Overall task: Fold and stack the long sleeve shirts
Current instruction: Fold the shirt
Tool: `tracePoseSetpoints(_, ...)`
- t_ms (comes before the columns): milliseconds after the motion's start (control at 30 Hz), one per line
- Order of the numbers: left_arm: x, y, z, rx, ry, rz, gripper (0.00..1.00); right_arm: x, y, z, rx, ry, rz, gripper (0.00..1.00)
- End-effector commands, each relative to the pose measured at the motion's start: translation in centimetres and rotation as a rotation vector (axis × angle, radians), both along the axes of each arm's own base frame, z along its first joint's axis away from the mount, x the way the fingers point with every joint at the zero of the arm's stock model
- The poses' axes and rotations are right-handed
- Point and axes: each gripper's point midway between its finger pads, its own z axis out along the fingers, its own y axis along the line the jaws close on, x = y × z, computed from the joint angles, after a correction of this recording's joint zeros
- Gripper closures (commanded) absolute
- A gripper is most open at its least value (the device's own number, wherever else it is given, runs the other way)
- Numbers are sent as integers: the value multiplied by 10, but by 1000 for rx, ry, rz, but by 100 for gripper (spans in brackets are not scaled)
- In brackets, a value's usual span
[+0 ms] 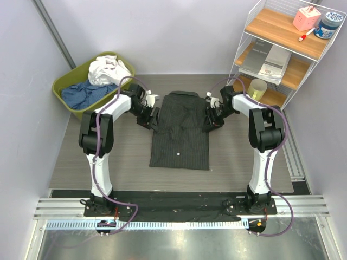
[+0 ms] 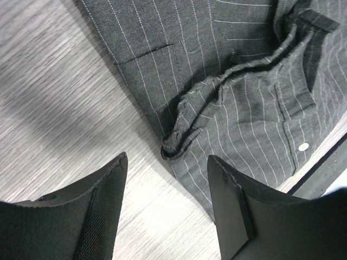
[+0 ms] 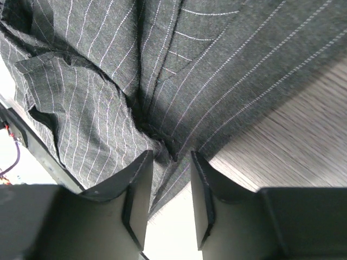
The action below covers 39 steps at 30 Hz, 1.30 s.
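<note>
A dark pinstriped long sleeve shirt (image 1: 180, 135) lies flat in the middle of the table, sleeves folded in along its sides. My left gripper (image 1: 152, 118) is at the shirt's left edge. In the left wrist view the left gripper (image 2: 167, 157) stands open astride the shirt's edge, with a rolled fold of the shirt just ahead of the fingertips. My right gripper (image 1: 211, 116) is at the shirt's right edge. Seen from the right wrist, the right gripper (image 3: 171, 154) is partly open, a bunched fold of the shirt (image 3: 108, 81) lying between its fingertips.
A green bin (image 1: 68, 81) at the back left holds a white garment (image 1: 111, 69) and a blue garment (image 1: 81, 95). A wire and wood shelf (image 1: 282, 49) stands at the back right, with a yellow cup (image 1: 258, 88) on its lowest board.
</note>
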Motion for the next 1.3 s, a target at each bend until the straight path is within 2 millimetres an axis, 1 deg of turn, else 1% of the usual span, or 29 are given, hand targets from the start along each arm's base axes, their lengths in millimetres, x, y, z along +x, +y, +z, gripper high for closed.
tracePoseSetpoints(0,7,-10,-3,-17,-13,-8,39,9,13,12,58,-26,19,66)
tracePoseSetpoints(33,7,-11,-2,-21,-15,-9,42,9,13,13,57,-28,18,71)
tracePoseSetpoints(100,6,-14,0,-34,-17,-14,44,11,12,16,53,-39,16,77)
tracePoseSetpoints(133,7,-16,1,-40,-25,-17,47,10,10,16,41,-41,11,84)
tracePoseSetpoints(167,8,-18,1,-43,-31,-22,49,10,9,16,35,-43,10,87)
tracePoseSetpoints(200,7,-20,3,-50,-33,-27,52,10,9,20,36,-54,10,91)
tracePoseSetpoints(233,8,-22,3,-58,-37,-31,58,9,8,20,32,-52,9,97)
tracePoseSetpoints(300,11,-25,11,-77,-56,-29,66,9,6,23,20,-61,4,99)
tracePoseSetpoints(333,12,-26,15,-86,-65,-26,73,9,3,27,15,-75,-1,99)
tracePoseSetpoints(400,13,-28,27,-109,-92,-29,80,10,0,30,5,-86,-6,99)
tracePoseSetpoints(433,14,-29,31,-112,-99,-26,88,10,-1,32,1,-94,-10,99)
tracePoseSetpoints(467,15,-30,36,-118,-116,-24,91,11,-5,33,-3,-94,-20,99)
tracePoseSetpoints(533,17,-31,41,-124,-127,-26,98,12,-11,35,-12,-101,-28,99)
tracePoseSetpoints(633,19,-32,47,-134,-145,-31,100,13,-20,33,-35,-110,-31,99)
tracePoseSetpoints(733,23,-33,42,-127,-155,-39,100,13,-25,29,-45,-103,-33,99)
tracePoseSetpoints(767,24,-32,39,-123,-155,-38,100,13,-25,25,-46,-93,-33,99)
tracePoseSetpoints(833,25,-32,29,-117,-136,-41,100,18,-24,20,-41,-94,-33,99)
tracePoseSetpoints(900,29,-29,20,-91,-137,-30,100,21,-22,11,-40,-83,-36,99)
tracePoseSetpoints(933,30,-28,10,-73,-127,-27,100,25,-21,8,-40,-87,-37,99)
tracePoseSetpoints(967,33,-23,4,-42,-129,-16,100,28,-21,6,-40,-87,-39,99)
tracePoseSetpoints(1000,35,-20,-1,-22,-129,-11,100,30,-21,-1,-44,-75,-40,99)
tracePoseSetpoints(1033,36,-17,-9,-1,-117,-7,100,33,-23,-4,-59,-82,-41,99)
tracePoseSetpoints(1133,40,-10,-21,48,-115,4,99,37,-31,-15,-104,-101,-30,99)
tracePoseSetpoints(1167,42,-9,-26,59,-109,7,99,37,-37,-20,-136,-103,-33,99)
tracePoseSetpoints(1200,43,-7,-28,72,-108,15,98,36,-38,-23,-147,-102,-28,99)
tracePoseSetpoints(1267,38,-6,-32,79,-89,18,98,40,-40,-30,-162,-112,-22,99)
